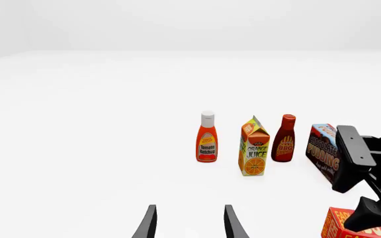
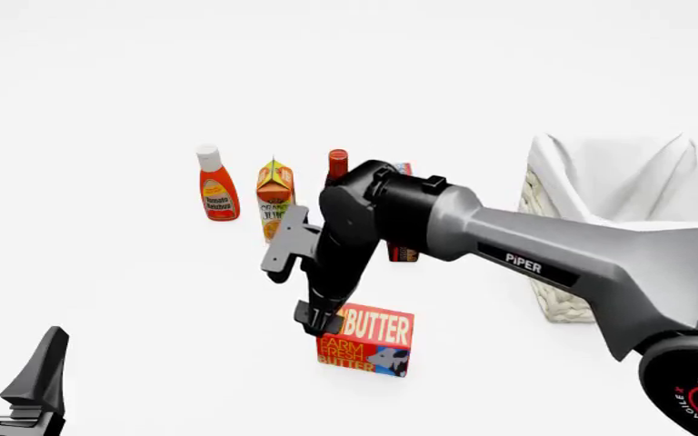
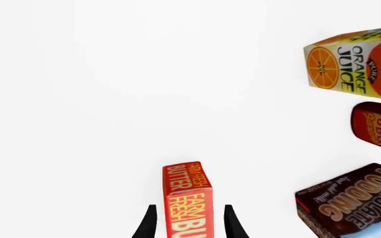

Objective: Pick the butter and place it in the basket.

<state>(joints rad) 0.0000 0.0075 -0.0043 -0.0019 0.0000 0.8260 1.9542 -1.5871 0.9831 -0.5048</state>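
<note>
Front view: the butter [image 2: 366, 341] is seen lying on the table toward the near side, its lettered broad face turned toward the camera and its long axis running left to right, the blue cow corner at its lower right. The right gripper [image 2: 320, 318] is lowered at the box's left end. The basket [image 2: 552, 204] stands well apart at the right, largely covered by the right arm [image 2: 543, 259]. The left gripper [image 2: 10, 368] is held low at the near left, jaws spread, with nothing between them.

Only in the right wrist view is the grasp made plain: the butter [image 3: 188, 198] is shown edge-on, stretching away along the fingers, which flank it with narrow gaps on both sides, so the jaws are open around it.

The ketchup bottle [image 1: 207, 137], orange juice carton [image 1: 254, 147], BBQ sauce bottle [image 1: 284, 139] and chocolate pudding box [image 1: 323, 151] are shown upright in a row in the left wrist view.
</note>
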